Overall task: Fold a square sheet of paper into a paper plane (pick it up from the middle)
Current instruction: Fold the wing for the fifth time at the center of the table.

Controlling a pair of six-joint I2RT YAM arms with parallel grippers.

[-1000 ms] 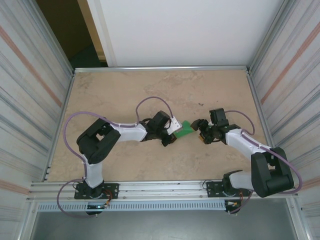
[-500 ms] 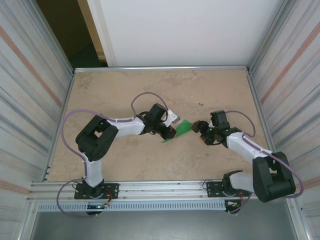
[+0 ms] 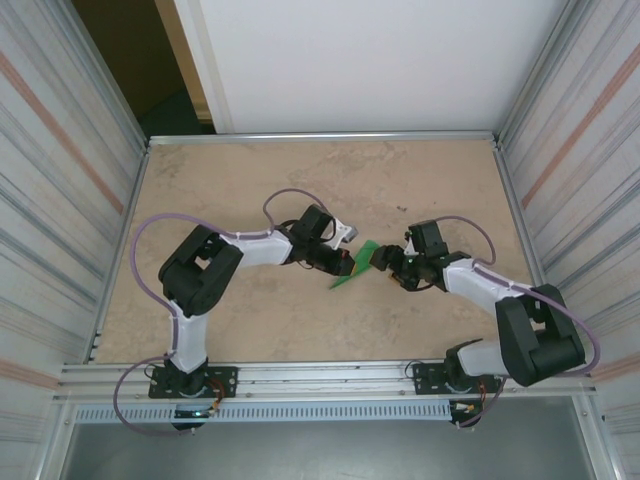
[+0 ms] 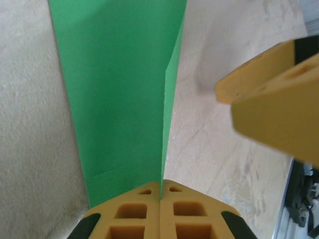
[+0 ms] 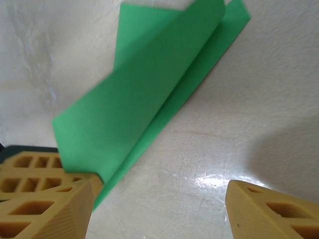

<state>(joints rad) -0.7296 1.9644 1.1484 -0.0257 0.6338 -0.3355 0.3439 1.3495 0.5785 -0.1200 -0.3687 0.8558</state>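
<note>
Paper plane clamped between left fingers; right fingers spread.

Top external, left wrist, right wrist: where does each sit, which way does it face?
Top external: above, behind the bases, looking down at the table; left arm and right arm show.
Left wrist: looks along its shut left end effector, clamped on the green paper.
Right wrist: looks past its open right end effector at the table.
Shared: both wrists see the paper.

light: bright, even | glare: tabletop | shadows: soft | foreground: blurred
</note>
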